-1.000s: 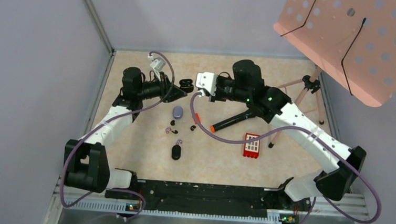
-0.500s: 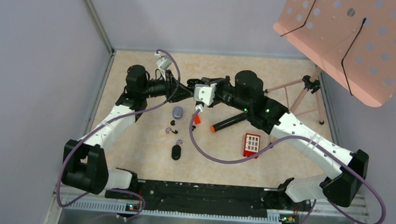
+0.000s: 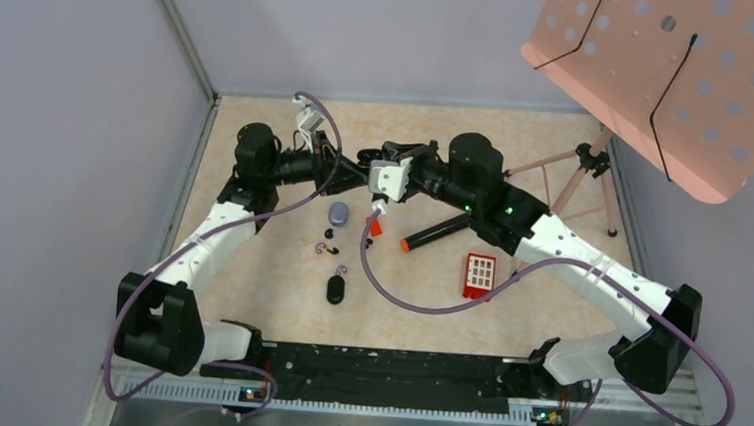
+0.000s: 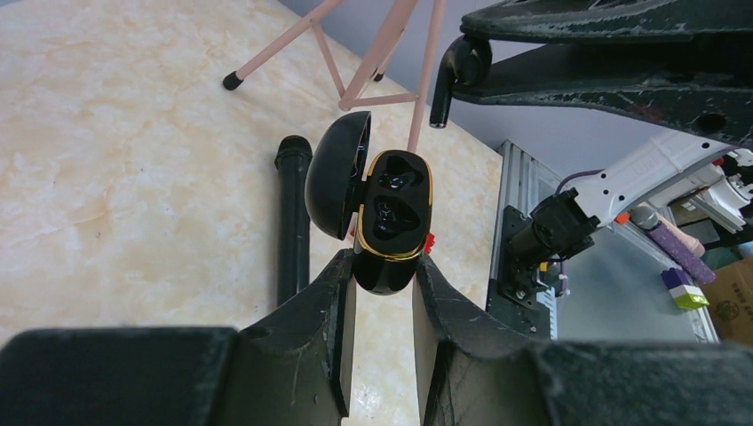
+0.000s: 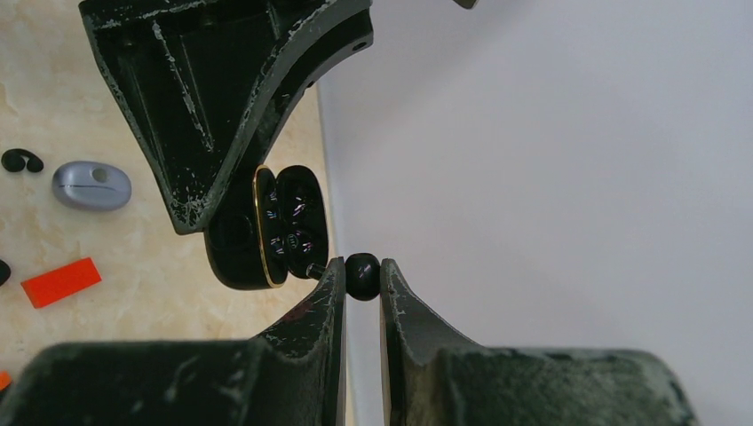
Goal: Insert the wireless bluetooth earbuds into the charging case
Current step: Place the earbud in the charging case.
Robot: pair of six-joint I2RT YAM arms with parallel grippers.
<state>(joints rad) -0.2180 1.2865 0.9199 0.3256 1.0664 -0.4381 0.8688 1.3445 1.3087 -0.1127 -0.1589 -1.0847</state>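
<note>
Above the far half of the pale marbled bench (image 3: pixel 247 294), about midway along its far edge, the two arms met nose to nose. The left tool (image 4: pixel 384 271) was clamped tight on the lower body of a glossy black charging case with a gold rim (image 4: pixel 391 213), holding it clear of the bench. Its hinged lid was swung wide open to one side, and the two moulded wells faced the other arm.

The right tool (image 5: pixel 361 280) was nearly closed, pinching a tiny round black earbud (image 5: pixel 361 273) between its fingertips. That earbud sat just beside the rim of the charging case; whether the two touched I could not tell.

Down on the bench, left of centre, lay several loose earbuds (image 3: pixel 328 233), small and dark. A grey-blue oval pod (image 3: pixel 339 212) lay just beyond them, and a black oval pod (image 3: pixel 337 289) lay nearer the front edge. Close by were a small flat orange-red piece (image 5: pixel 60 282) and a black marker with an orange cap (image 3: pixel 437 232). A red block with pale squares (image 3: pixel 479 275) lay right of centre. A pink perforated music stand (image 3: pixel 663 73) rose at the far right corner.
</note>
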